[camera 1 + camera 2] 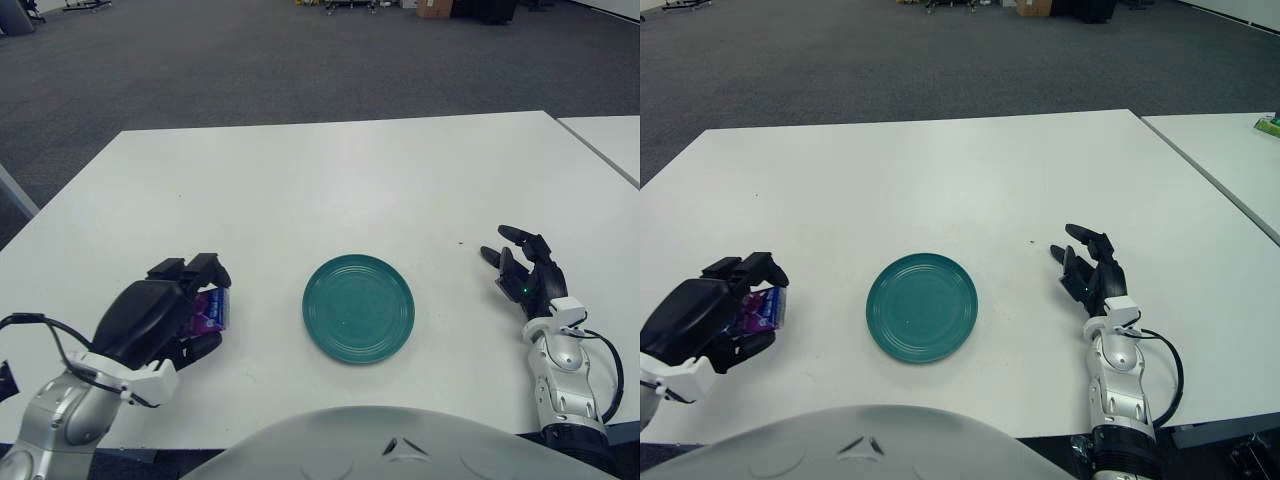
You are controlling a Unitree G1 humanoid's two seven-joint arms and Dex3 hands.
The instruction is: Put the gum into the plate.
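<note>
Gripping one gum pack (209, 310), left hand (160, 318) nears one plate (358, 307); right hand (524, 272) relaxed.

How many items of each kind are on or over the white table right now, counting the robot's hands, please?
Plates: 1, the green plate, bare.
Gum packs: 1, the purple gum, gripped in the left hand to the left of the plate.
Robot hands: 2, the left hand holding the gum, and the right hand to the right of the plate, fingers spread and holding nothing.
Total: 4.
</note>
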